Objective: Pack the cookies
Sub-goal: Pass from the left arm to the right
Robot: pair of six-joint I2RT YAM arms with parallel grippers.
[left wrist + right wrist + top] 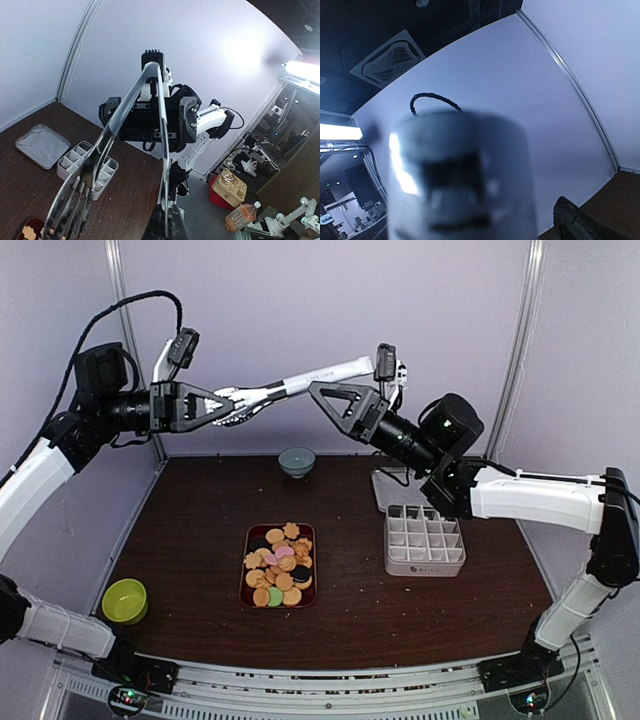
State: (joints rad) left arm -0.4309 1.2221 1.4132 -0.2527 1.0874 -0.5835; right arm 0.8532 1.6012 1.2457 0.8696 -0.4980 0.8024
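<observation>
Now it looks like a tongs swap up high.
Left claw [228, 405] pinches the tongs [300, 382]; right claw [318, 392] gapes wide around them and should squeeze before left lets go. Cookies [280, 562] sit in the red tray [246, 582] below.

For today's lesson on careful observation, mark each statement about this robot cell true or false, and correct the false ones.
1. The cookies lie piled on a dark red tray near the middle of the table. True.
2. The white divided box already holds several cookies. False: its compartments look empty.
3. The left jaws are shut on a pair of tongs held high above the table. True.
4. The green bowl stands at the far edge of the table. False: it stands near the left front corner, and the grey-blue bowl is the one at the far edge.
5. The right jaws are shut on a cookie. False: they are open and hold no cookie.
</observation>
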